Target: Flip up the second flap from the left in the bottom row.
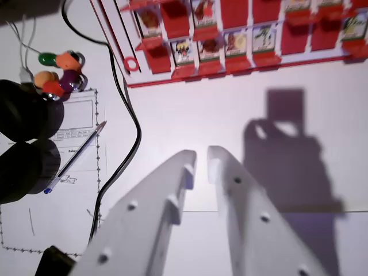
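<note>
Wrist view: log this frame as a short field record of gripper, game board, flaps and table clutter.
gripper: white, jaws slightly apart, holding nothing, above the white table
game board: red, at top, clear of the gripper
bottom-row flaps: several upright, showing pictures
clutter: pen on paper form, black cable, coloured keyring

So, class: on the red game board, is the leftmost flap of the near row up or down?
Down: the leftmost red plastic flap lies flat showing no picture, while the flaps beside it stand up with picture cards facing the camera.
</note>
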### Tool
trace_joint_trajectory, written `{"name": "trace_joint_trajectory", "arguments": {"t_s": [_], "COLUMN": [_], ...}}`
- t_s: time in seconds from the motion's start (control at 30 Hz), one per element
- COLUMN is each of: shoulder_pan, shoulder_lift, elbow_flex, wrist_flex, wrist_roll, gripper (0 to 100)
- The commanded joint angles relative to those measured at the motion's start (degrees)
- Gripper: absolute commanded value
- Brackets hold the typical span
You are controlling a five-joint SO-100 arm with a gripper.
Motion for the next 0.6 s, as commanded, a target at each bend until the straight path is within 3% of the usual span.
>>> {"name": "trace_joint_trajectory", "arguments": {"t_s": [0.0,0.57], "shoulder_pan": [-1.23,-3.25], "shoulder_lift": [-6.50,-31.55], "elbow_flex": [-11.95,-26.89], "wrist_flex": [2.46,2.55], "wrist_roll": [2.02,7.03], "gripper": [2,2]}}
